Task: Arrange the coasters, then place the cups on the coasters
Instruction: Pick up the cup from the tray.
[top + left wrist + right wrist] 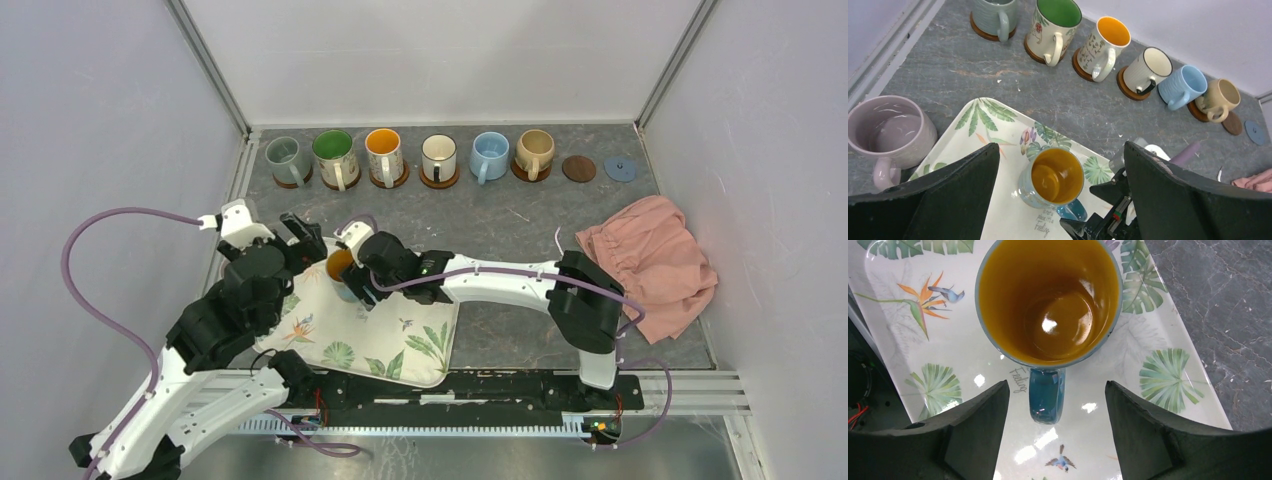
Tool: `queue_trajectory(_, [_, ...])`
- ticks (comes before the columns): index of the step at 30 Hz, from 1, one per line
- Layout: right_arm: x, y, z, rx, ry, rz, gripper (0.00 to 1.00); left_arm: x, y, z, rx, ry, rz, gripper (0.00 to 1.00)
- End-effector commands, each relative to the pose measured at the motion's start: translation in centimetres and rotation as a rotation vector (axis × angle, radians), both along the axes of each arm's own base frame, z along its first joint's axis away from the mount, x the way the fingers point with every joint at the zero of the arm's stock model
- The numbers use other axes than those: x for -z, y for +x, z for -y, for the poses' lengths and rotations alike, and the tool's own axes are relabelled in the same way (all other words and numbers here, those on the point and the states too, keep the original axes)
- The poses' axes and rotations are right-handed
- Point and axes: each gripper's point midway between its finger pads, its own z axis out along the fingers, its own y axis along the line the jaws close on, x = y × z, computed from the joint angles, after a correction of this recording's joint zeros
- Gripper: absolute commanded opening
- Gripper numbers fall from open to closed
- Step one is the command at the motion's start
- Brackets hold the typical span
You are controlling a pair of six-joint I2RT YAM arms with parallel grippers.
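A blue cup with an orange inside (1048, 300) stands upright on the leaf-print tray (1168, 380). Its handle (1046, 395) lies between the fingers of my right gripper (1057, 390), which is open with a gap on each side. My left gripper (1062, 150) hangs open above the same cup (1055, 177), holding nothing. A pale pink cup (890, 132) stands on the table left of the tray. Several cups sit on coasters in a back row, from grey-green (285, 157) to tan (535, 150). A dark brown coaster (578, 168) and a grey-blue coaster (620, 168) lie bare to their right.
A crumpled pink cloth (650, 262) lies at the right side of the table. The tray (400, 345) sits at the near left, between the two arms. Metal frame rails and white walls close in the table at the back and on both sides.
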Motion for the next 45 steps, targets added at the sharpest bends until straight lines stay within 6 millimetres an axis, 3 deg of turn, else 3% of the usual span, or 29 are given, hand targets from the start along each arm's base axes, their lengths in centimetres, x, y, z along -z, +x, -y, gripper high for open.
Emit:
queue_trajectory(1, [-0.9,0.3,-1.4,-0.005,0.013,0.027,0.76,-1.6,-0.4,-2.0,-0.085,-0.020,0.068,1.00])
queue_trajectory(10, [0.8,0.2,-2.4,-0.018,-0.029,0.020,0.70,-3.0,-1.8,-4.6,-0.160,-0.055,0.124,1.00])
queue_trajectory(28, [2.7,0.8,-3.1,-0.010,-0.080,0.031,0.59,-2.5,-1.9,-4.5,-0.161,-0.061,0.115,1.00])
queue_trajectory(36, [2.9,0.9,-3.2,-0.010,-0.090,0.037,0.41,-2.2,-1.7,-4.3,-0.157,-0.057,0.106,1.00])
queue_trajectory(45, [1.6,1.2,-2.8,-0.003,-0.082,0.059,0.00,-1.7,-1.5,-3.9,-0.155,-0.055,0.097,1.00])
